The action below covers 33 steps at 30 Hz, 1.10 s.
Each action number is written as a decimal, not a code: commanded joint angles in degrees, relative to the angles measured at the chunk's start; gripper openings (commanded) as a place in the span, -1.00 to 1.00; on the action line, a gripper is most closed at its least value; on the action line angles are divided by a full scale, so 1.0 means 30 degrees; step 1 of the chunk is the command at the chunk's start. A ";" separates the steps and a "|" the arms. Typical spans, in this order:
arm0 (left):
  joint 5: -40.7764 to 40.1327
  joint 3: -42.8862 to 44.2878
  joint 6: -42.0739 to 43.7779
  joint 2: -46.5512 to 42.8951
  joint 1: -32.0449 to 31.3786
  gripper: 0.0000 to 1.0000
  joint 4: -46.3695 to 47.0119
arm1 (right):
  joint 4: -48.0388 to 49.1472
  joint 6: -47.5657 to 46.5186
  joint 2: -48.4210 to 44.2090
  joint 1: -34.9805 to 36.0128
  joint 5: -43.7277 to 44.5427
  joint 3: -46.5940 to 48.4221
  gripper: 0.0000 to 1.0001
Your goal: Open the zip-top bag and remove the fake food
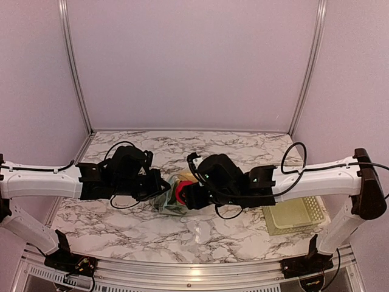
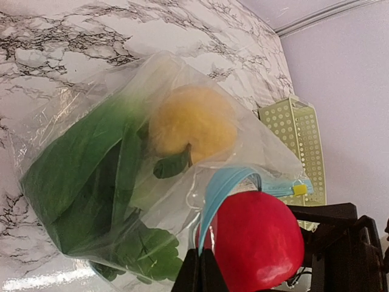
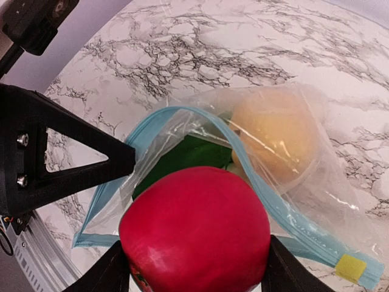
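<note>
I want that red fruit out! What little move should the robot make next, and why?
Probably draw the right claw up and back, carrying the red fruit clear of the zip-top bag. Its fingers sit on both sides of the fruit, which is right at the bag's open blue mouth, and the left claw seems to pinch the bag's edge, holding it in place.

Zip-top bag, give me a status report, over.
Left gripper shut on edge of clear crinkly zip-top bag. Right gripper gripping red ball-like plastic fruit at the open mouth. Yellow-orange round fruit, green leafy vegetable inside the bag. Nothing blocking.
</note>
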 commanded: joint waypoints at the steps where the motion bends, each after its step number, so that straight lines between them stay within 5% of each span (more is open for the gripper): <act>1: 0.0106 -0.0202 0.0109 0.0317 0.0328 -1.00 0.0687 | -0.1006 0.0523 -0.1578 -0.0111 -0.0248 -0.0141 -0.08; 9: 0.0300 -0.0451 0.0131 0.0109 0.0654 -1.00 0.0920 | -0.2712 0.1067 -0.3934 -0.0582 0.0000 -0.0643 -0.07; 17: 0.0569 -0.0756 0.0231 -0.0064 0.0714 -1.00 0.1057 | -0.4273 0.1542 -0.7680 -0.3559 0.0286 -0.2739 -0.04; 33: 0.0870 -0.0263 0.0411 -0.0070 0.0704 -1.00 0.0819 | -0.3721 0.1059 -1.1133 -1.6296 -0.2660 -0.7121 0.04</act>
